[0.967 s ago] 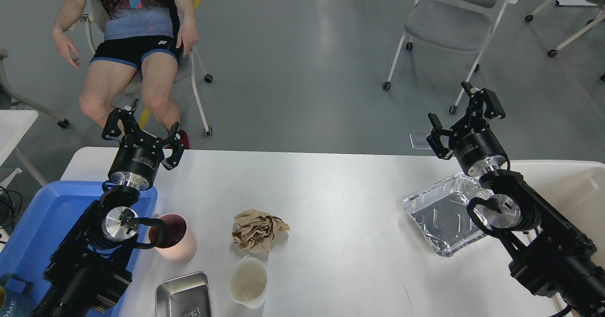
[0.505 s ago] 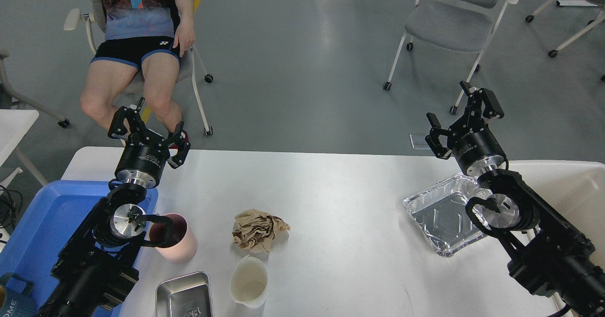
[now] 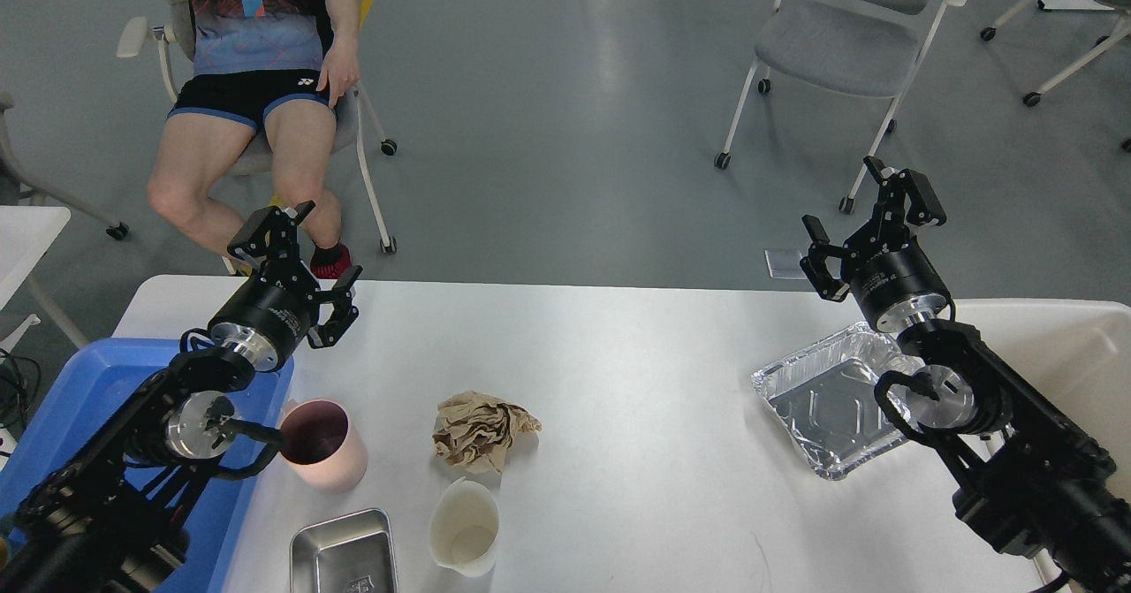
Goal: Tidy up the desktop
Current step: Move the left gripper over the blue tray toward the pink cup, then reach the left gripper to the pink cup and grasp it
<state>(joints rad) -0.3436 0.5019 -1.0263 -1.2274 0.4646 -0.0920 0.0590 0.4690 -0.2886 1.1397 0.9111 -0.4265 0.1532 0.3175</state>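
Observation:
The white desktop (image 3: 618,354) carries a pink cup (image 3: 324,444), a crumpled brown paper ball (image 3: 482,429), a white cup (image 3: 465,527), a small steel tray (image 3: 345,553) at the front edge, and a foil tray (image 3: 826,407) at the right. My left gripper (image 3: 305,253) is open and empty, held above the desktop's far left corner, behind the pink cup. My right gripper (image 3: 870,222) is open and empty, held above the far right edge, behind the foil tray.
A blue tray (image 3: 53,416) sits at the left under my left arm. A beige bin (image 3: 1069,345) stands at the right. A seated person (image 3: 256,72) is beyond the far left edge, and a grey chair (image 3: 839,45) stands on the floor behind.

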